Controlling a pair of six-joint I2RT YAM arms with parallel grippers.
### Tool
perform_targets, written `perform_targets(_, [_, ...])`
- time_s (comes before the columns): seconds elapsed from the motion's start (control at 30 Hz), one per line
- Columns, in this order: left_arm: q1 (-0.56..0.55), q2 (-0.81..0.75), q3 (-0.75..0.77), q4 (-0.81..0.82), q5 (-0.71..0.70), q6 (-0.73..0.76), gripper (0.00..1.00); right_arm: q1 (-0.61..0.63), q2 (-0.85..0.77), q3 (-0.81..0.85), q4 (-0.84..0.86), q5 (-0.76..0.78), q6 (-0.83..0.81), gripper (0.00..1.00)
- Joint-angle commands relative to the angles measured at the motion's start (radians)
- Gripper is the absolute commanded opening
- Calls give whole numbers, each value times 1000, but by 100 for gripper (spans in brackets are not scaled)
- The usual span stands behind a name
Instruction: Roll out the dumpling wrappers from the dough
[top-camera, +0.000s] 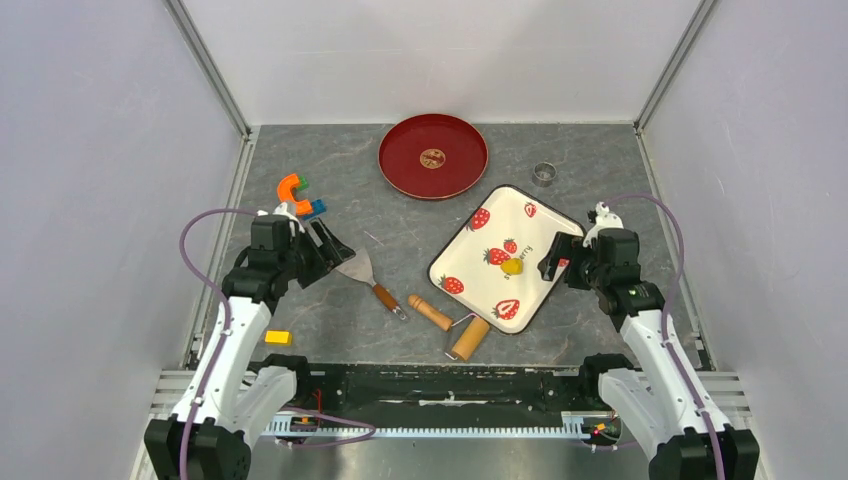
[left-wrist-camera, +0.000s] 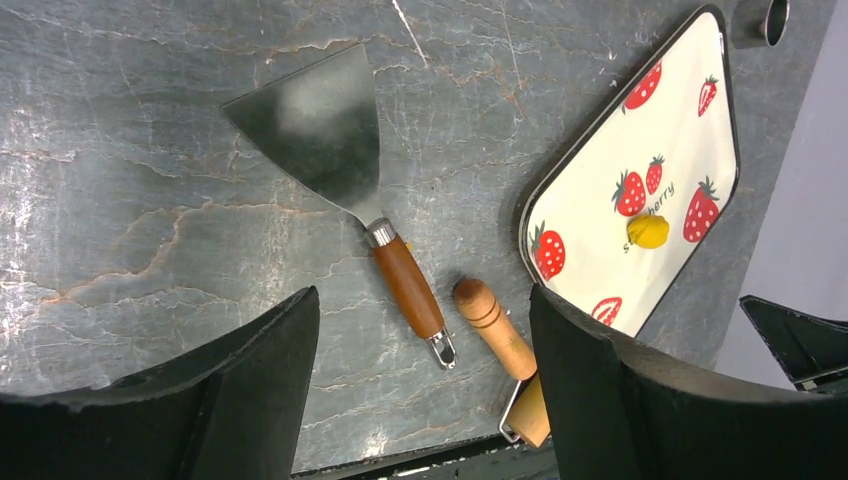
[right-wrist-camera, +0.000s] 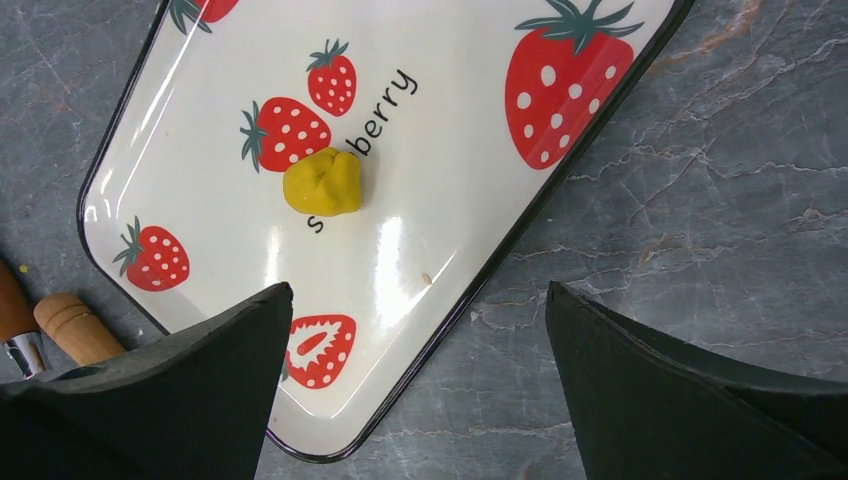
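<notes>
1. Overhead, the dough (top-camera: 511, 266) sits as one rounded yellow lump, not flattened, near the middle of the strawberry tray (top-camera: 505, 205). The tray lies skewed on the tabletop (top-camera: 330, 160), right of centre.
2. Same view: the right hand (top-camera: 552, 258) is over the tray's right edge, just beside the dough, jaws spread and empty. The left hand (top-camera: 335, 248) is by the blade of the scraper (top-camera: 357, 268), also spread and empty.
3. Same view: the roller (top-camera: 455, 328) lies at the tray's near corner. A red plate (top-camera: 433, 156) is at the far side, a metal ring (top-camera: 543, 174) to its right.
4. Left wrist: the left hand (left-wrist-camera: 420, 310) is released, both fingers apart above the tabletop. The scraper (left-wrist-camera: 320, 130) and the roller (left-wrist-camera: 495, 325) lie flat between the fingers, neither touched. The dough (left-wrist-camera: 648, 231) rests on the tray (left-wrist-camera: 600, 210), well apart from this hand.
5. Right wrist: the right hand (right-wrist-camera: 417, 295) is released, fingers wide over the tray (right-wrist-camera: 450, 180) near its edge. The dough (right-wrist-camera: 323, 182) lies ahead of the fingers, on the printed lettering, beside a small strawberry, clear of both fingers.
</notes>
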Motion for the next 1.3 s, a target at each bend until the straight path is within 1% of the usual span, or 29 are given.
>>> perform_targets(0.0, [5, -11, 14, 2, -23, 0, 83, 1, -45, 35, -24, 15, 13, 98])
perform_targets(0.07, [5, 13, 33, -6, -10, 25, 84, 2, -50, 32, -24, 25, 20, 98])
perform_targets(0.13, [5, 47, 50, -5, 33, 73, 84, 2, -46, 30, -21, 29, 21, 98])
perform_targets(0.27, [5, 133, 80, 18, 94, 92, 84, 1, -21, 34, -1, 13, 20, 98])
perform_targets(0.47, [-2, 313, 102, 80, 189, 68, 82, 1, 53, 41, 38, -97, 1, 98])
perform_targets(0.57, [-46, 414, 128, 95, 204, 50, 79, 2, 75, 30, 65, -143, 0, 98])
perform_targets(0.67, [-119, 504, 170, 94, 193, 35, 77, 3, 98, 14, 108, -194, -13, 98])
perform_targets(0.8, [-203, 571, 201, 80, 163, -28, 73, 4, 147, 17, 137, -233, -28, 98])
perform_targets(0.97, [-286, 583, 240, -58, 14, -90, 71, 22, 212, 43, 162, -267, -24, 98])
perform_targets(1.07, [-306, 588, 236, -117, -52, -128, 70, 52, 238, 52, 184, -265, -13, 98])
perform_targets(1.27, [-308, 687, 230, -105, -62, -151, 68, 121, 286, 72, 207, -255, 2, 98])
